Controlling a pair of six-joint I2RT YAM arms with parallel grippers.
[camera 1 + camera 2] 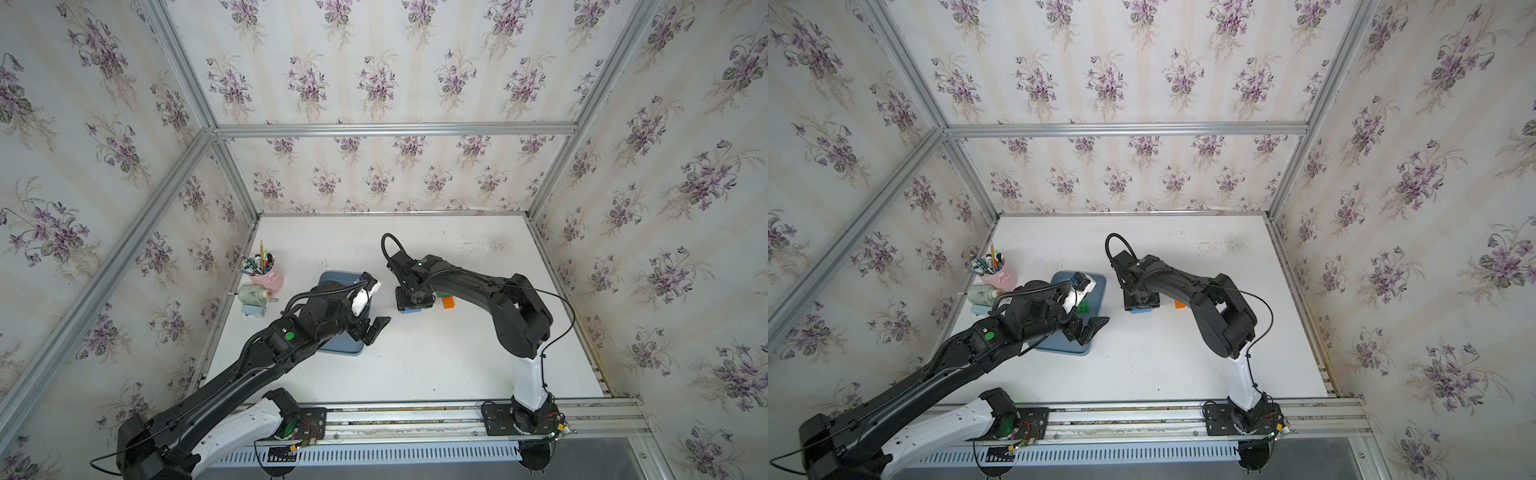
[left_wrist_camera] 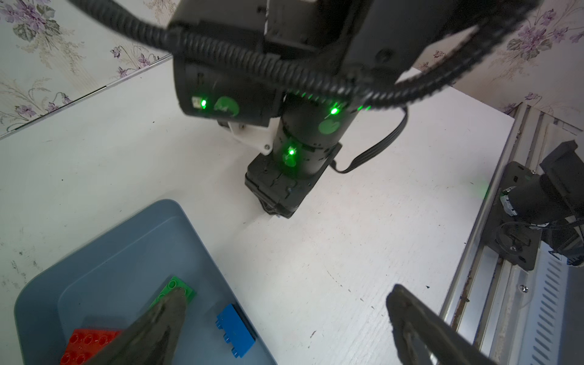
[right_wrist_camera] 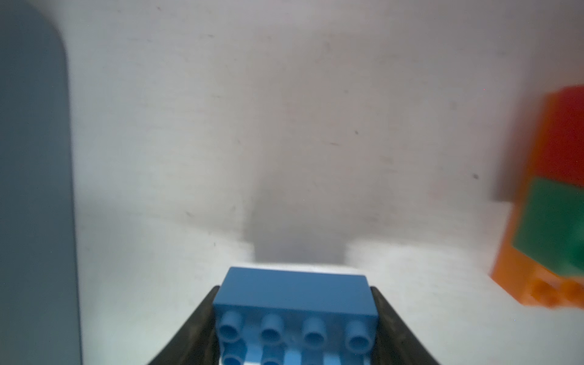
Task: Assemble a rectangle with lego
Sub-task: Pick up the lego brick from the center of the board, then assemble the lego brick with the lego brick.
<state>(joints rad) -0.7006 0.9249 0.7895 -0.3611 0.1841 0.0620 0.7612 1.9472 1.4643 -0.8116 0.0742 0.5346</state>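
A light blue lego brick point(image 3: 294, 290) is held studs toward the right wrist camera just above the white table, and my right gripper point(image 3: 294, 316) is shut on its two ends. In both top views that gripper point(image 1: 413, 305) points straight down over the brick point(image 1: 1139, 310). Just right of it stands a joined block of orange point(image 3: 518, 275), red point(image 3: 568, 136) and green point(image 3: 550, 218) bricks. My left gripper point(image 2: 287, 300) hangs open and empty over the near right edge of the grey-blue tray point(image 2: 110, 246). In the tray lie a green brick point(image 2: 177, 286), a blue brick point(image 2: 235, 330) and a red brick point(image 2: 88, 341).
A pink cup of pens point(image 1: 268, 276) and a small bottle point(image 1: 253, 293) stand at the table's left edge, behind the left arm. Aluminium rails point(image 1: 415, 415) run along the front. Floral walls close in the left, back and right sides.
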